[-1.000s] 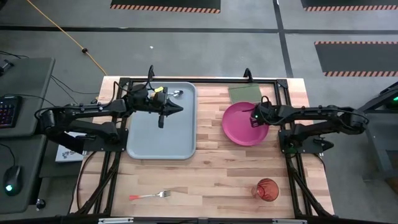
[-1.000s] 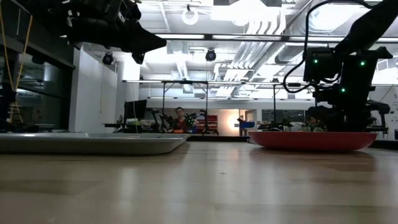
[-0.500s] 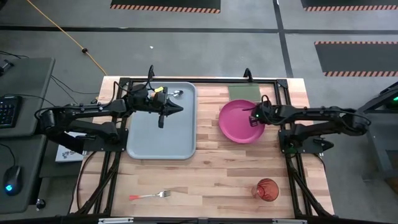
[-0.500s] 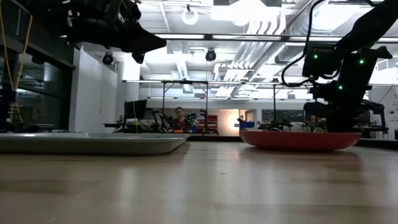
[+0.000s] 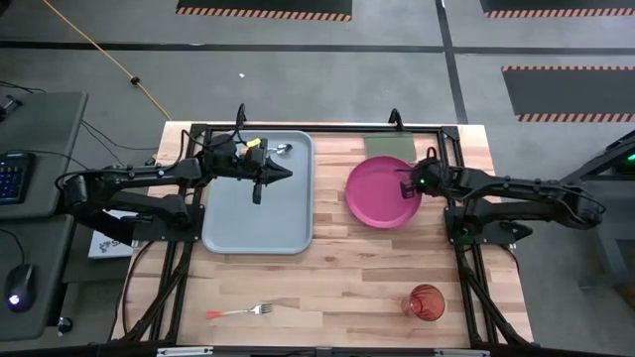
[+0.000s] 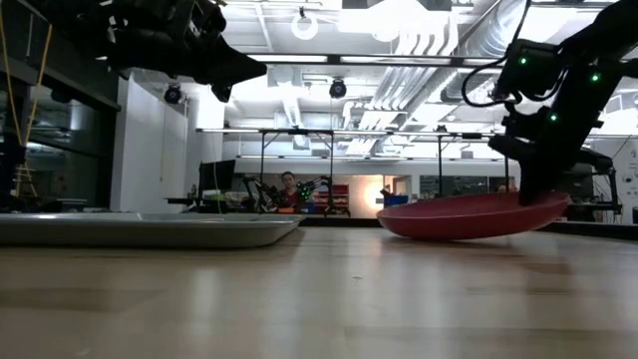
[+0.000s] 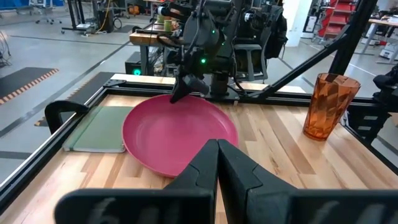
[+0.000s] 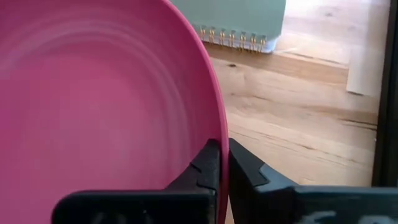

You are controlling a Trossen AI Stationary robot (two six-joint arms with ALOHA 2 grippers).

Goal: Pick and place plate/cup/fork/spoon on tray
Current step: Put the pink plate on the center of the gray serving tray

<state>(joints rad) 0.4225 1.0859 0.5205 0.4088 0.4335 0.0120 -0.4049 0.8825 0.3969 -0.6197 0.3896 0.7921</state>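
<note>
Where the right gripper (image 8: 219, 163) pinches the rim, its jaws clamp the round flat magenta-pink plastic plate (image 5: 379, 192) at the edge farthest from the light blue-grey rectangular tray (image 5: 258, 203). Plate tilted, gripped side raised, opposite edge low toward the wooden counter (image 5: 337, 278). Tray lies leftward, well apart. Left gripper (image 5: 270, 175): jaws pressed together, over tray.

**Surfaces on the bench**

The table (image 5: 347, 268) is pale wooden planking with visible grain and a soft sheen. The plate (image 5: 379, 193) looks like smooth pink plastic, faintly ringed. The tray (image 5: 238, 218) is matt grey. The cup (image 7: 326, 106) is translucent and faceted. The fork (image 5: 238, 311) has shiny metal tines. The green notebook (image 8: 242, 15) shows wire spiral binding.
</note>
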